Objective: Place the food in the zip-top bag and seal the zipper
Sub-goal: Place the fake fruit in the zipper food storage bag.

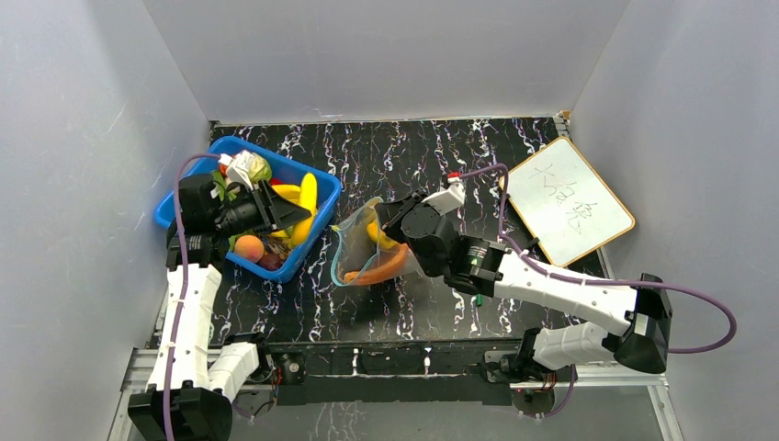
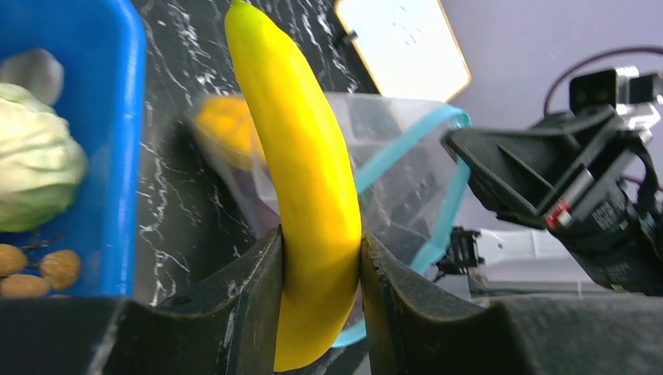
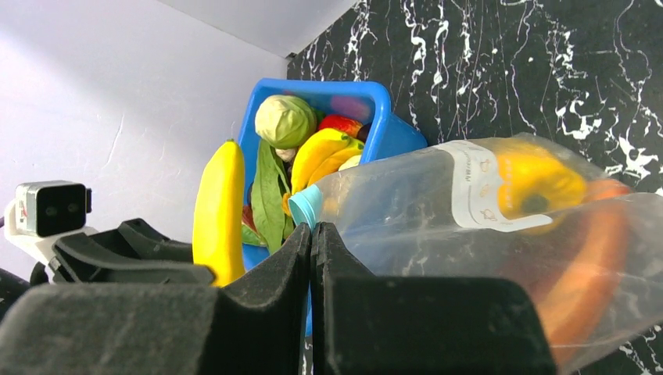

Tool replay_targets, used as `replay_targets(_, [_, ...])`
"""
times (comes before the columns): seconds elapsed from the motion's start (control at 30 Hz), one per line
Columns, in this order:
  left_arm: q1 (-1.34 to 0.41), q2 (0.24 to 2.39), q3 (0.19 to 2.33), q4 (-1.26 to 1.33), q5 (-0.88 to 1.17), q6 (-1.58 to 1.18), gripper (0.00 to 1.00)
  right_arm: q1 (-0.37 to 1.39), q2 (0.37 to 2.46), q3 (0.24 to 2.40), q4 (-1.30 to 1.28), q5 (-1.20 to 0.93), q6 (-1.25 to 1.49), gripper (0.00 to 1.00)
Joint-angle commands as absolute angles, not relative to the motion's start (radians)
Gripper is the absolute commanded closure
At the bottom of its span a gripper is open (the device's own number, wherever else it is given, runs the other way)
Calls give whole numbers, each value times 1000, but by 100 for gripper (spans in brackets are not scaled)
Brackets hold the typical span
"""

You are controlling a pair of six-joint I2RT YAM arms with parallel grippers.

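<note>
Left pincer (image 2: 320, 262) grips a long yellow toy banana (image 2: 305, 156) at mid-length, left of centre over the blue plastic bin (image 1: 278, 157). At centre sits the clear crinkly zip-top bag (image 1: 363, 255), yellow and orange toy pieces (image 3: 539, 183) inside. The right pincer (image 3: 312, 234), closed, pinches its mouth edge beside the teal-blue zipper strip (image 2: 406, 144).

A black table (image 1: 514, 156) veined with white fills the floor of the booth. Plain pale grey walls (image 1: 386, 55) close it at back, left and right. A wood-framed whiteboard (image 1: 568, 200) lies on it by the right wall. Light is even, shadows soft.
</note>
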State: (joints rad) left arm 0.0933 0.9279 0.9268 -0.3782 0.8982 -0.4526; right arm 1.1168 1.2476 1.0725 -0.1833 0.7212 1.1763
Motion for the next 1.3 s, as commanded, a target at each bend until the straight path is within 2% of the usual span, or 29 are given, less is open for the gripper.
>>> replay_targets(0.0, [62, 873, 934, -424, 1043, -456, 84, 1115, 1253, 1127, -37, 786, 1112, 100])
replay_targets(0.63, [-84, 803, 832, -464, 1159, -453, 84, 1112, 1360, 1229, 8, 823, 982, 100])
replay_targets(1.1, [-85, 900, 809, -411, 1099, -543, 86, 1112, 1375, 1154, 128, 565, 905, 100])
replay_targets(1.27, [-86, 908, 780, -282, 1057, -657, 86, 1113, 1382, 1144, 135, 537, 946, 100])
